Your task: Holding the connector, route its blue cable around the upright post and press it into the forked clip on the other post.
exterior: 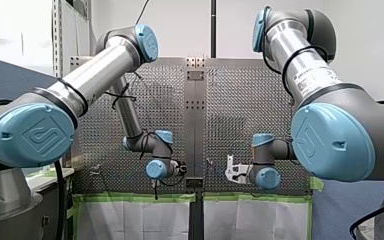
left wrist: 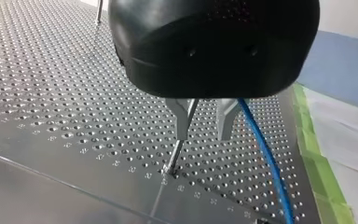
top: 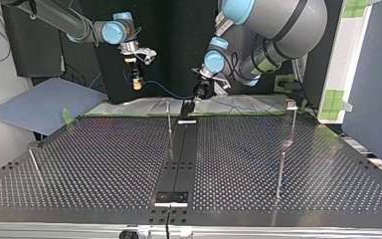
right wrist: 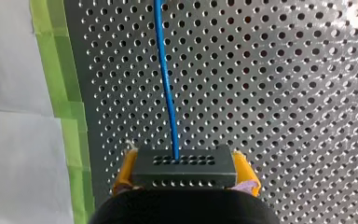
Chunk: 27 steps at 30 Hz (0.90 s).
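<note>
My right gripper (right wrist: 186, 179) has yellow pads shut on the dark connector block (right wrist: 184, 165). The blue cable (right wrist: 167, 84) leaves the block and runs ahead over the perforated plate. In the top view my right gripper (top: 137, 82) hangs beyond the table's far edge, and the cable (top: 166, 92) sags across to my left gripper (top: 188, 107). My left gripper (left wrist: 204, 122) shows two metal fingers (left wrist: 182, 119) standing apart with bare plate between them. The cable (left wrist: 265, 158) passes along the outer side of one finger. A thin upright post (left wrist: 172, 158) stands just beneath the other finger.
More thin posts stand on the plate: one near the middle (top: 169, 124), one with a small head at the top view's right (top: 292, 117), one nearer (top: 280, 174) and one at the left (top: 35, 164). Green tape (right wrist: 65, 107) marks the table's edge.
</note>
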Motion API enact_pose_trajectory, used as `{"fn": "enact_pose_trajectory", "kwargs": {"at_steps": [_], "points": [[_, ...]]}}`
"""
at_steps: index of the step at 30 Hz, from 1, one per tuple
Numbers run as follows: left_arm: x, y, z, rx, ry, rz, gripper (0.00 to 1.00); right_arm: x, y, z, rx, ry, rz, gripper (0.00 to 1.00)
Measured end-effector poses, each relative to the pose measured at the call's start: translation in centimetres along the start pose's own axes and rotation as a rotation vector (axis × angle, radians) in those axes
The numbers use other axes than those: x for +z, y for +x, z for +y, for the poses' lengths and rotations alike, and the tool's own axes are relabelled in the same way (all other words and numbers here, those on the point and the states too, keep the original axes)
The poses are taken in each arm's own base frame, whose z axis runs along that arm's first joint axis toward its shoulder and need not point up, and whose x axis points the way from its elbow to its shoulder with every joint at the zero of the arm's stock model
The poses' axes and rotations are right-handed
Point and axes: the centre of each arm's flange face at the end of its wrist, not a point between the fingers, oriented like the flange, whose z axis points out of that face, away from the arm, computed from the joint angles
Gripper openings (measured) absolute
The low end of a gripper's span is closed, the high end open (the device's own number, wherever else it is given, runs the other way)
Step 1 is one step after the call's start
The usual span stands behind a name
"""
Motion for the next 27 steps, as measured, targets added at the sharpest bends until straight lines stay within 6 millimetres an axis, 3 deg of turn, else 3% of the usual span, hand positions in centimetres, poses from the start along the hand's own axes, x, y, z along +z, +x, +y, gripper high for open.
{"fn": "enact_pose_trajectory", "kwargs": {"at_steps": [21, 26, 27], "points": [[0.0, 0.1, -1.4, 0.019, 0.023, -0.003, 0.36, 0.1, 0.1, -1.8, -0.009, 0.085, 0.01, 0.0], [0.0, 0.1, -1.4, 0.017, 0.021, -0.003, 0.18, 0.1, 0.1, -1.9, -0.009, 0.085, 0.01, 0.0], [0.0, 0.1, -1.4, 0.016, 0.021, -0.002, 0.18, 0.1, 0.1, -1.9, -0.008, 0.085, 0.01, 0.0]]}}
